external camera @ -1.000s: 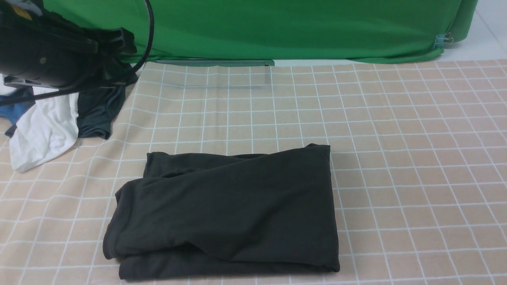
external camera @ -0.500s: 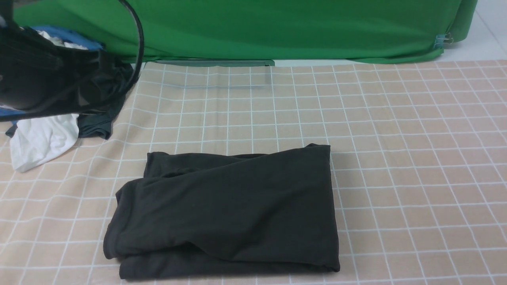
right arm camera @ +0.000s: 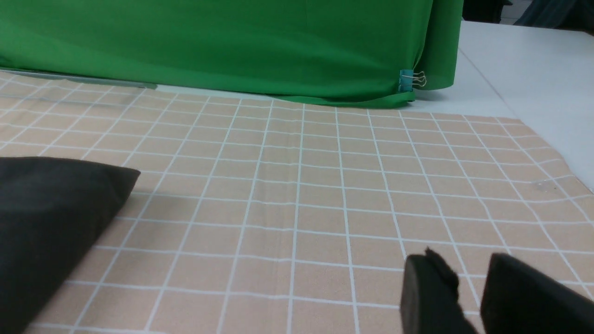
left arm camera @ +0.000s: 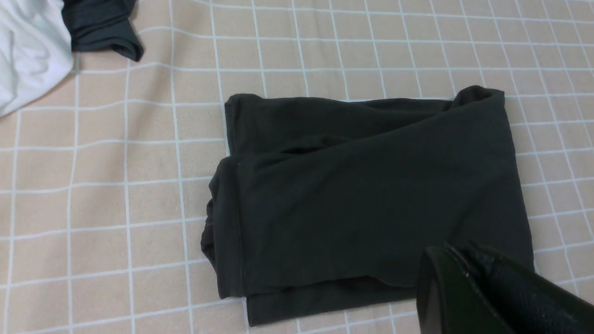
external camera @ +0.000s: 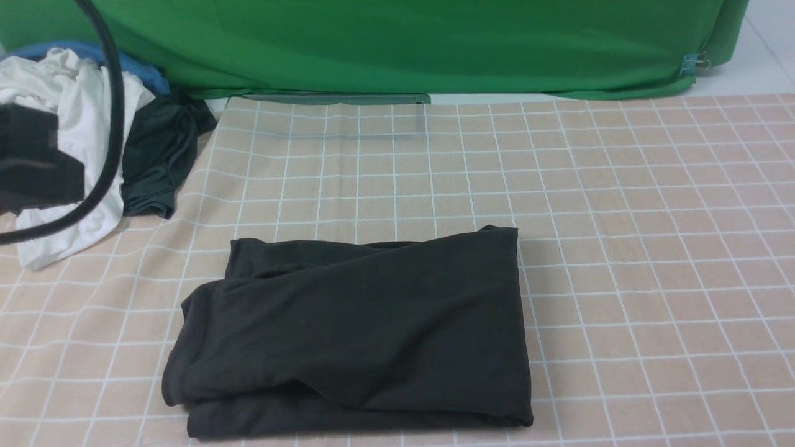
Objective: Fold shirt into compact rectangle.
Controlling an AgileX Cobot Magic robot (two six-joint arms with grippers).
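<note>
The black shirt (external camera: 360, 335) lies folded into a rough rectangle on the checked cloth, near the front edge and slightly left of centre. Its layered edges show at the left and front sides. In the left wrist view the shirt (left arm camera: 371, 195) lies below my left gripper (left arm camera: 457, 253), which is held high to its left with the fingers pressed together and nothing in them. My right gripper (right arm camera: 468, 264) stands to the right of the shirt (right arm camera: 41, 218), over bare cloth, with a narrow gap between its fingers and nothing held. Part of my left arm (external camera: 37, 167) shows at the front view's left edge.
A pile of clothes lies at the back left: a white shirt (external camera: 81, 124), a dark grey-green shirt (external camera: 158, 155) and a blue garment (external camera: 136, 65). A green backdrop (external camera: 435, 43) hangs behind the cloth, held by a clip (external camera: 695, 61). White table (right arm camera: 533, 93) borders the right side.
My left arm has swung up toward the front view's left edge, uncovering the clothes pile. The black shirt has not moved.
</note>
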